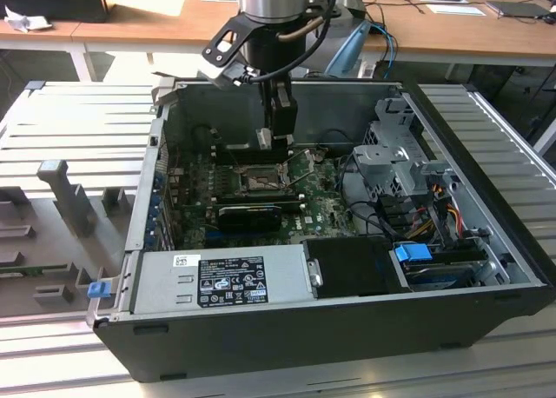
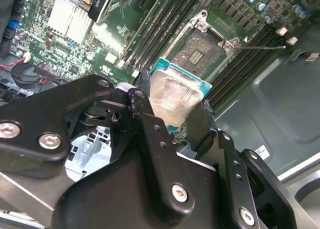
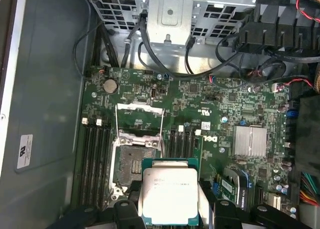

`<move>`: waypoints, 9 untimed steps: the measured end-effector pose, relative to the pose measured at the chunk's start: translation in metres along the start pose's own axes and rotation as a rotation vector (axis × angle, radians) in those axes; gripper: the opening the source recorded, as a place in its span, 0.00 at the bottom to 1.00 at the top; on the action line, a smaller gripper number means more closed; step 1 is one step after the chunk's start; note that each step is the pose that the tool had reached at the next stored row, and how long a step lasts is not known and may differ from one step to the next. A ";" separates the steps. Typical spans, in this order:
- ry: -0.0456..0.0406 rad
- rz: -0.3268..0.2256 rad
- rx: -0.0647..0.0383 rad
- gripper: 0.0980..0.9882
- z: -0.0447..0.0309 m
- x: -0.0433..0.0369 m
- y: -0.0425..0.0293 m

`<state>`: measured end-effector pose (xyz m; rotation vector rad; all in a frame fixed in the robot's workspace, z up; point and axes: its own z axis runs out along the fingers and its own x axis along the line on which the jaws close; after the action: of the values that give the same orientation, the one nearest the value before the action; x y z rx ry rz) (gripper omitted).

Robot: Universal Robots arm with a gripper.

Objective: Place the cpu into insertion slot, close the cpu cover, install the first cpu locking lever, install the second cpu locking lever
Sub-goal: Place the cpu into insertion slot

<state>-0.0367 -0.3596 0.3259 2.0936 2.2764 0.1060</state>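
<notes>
The cpu (image 3: 170, 194) is a flat square chip with a pale silver-grey metal face, faint print on it, and a thin teal-green border showing round the metal. In the second wrist view the same face (image 2: 172, 96) catches a bright glare. The gripper (image 3: 172, 207) is closed on it, and its black fingers (image 3: 125, 211) clamp two opposite edges, leaving the metal face bare between them.

The chip is held in the air above the board, not seated. In the first wrist view it overlaps one edge of the slot (image 3: 134, 164). The slot is a dark square socket with silver metal edging and lies uncovered. The cover (image 3: 139, 123), a thin silver frame with a large window, stands flipped open at the far side of the slot from the chip. In the second wrist view a thin wire lever (image 2: 260, 47) lies swung out beside the slot (image 2: 197, 51).

Long black memory sockets (image 3: 95, 159) run along both sides of the slot on the green board (image 3: 200, 96), and a ribbed silver heatsink (image 3: 250, 141) sits further off. In the exterior view the gripper (image 1: 274, 135) hangs inside the open case (image 1: 347, 328), over the slot (image 1: 261, 182).
</notes>
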 end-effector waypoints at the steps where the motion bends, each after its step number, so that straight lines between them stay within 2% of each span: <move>1: -0.0004 0.004 0.000 0.48 0.0005 0.0000 0.0000; 5: -0.0036 0.047 -0.001 0.48 0.0033 0.0000 -0.0003; 9: -0.0033 0.047 -0.001 0.48 0.0100 -0.0001 -0.0009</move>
<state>-0.0368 -0.3595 0.3159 2.1458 2.2257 0.1048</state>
